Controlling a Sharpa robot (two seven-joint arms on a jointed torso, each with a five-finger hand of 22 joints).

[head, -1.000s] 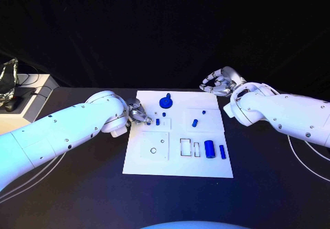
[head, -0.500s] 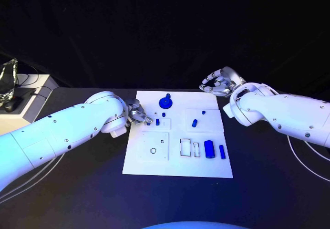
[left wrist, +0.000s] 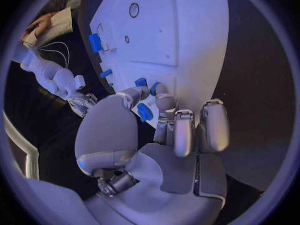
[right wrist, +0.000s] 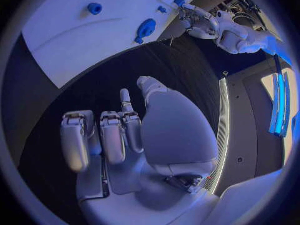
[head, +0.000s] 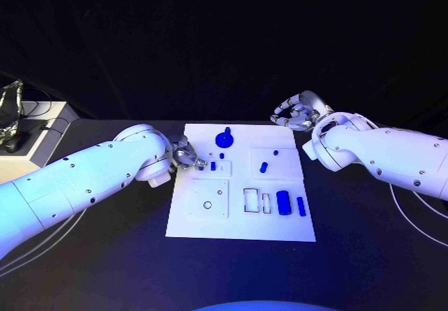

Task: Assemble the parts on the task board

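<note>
Barely anything moved in the last second: the left hand [head: 188,157] still sits at the task board's [head: 241,227] left edge, fingers curled by a small blue peg [left wrist: 144,112]; can't tell if it's gripped. So insertion's still pending. Farther back, the right hand [head: 297,111] hovers curled, empty, beyond the round blue knob [head: 224,138].

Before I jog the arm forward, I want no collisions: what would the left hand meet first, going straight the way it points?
Probably the small blue part just ahead of the left hand on the task board; depth is unclear.
</note>
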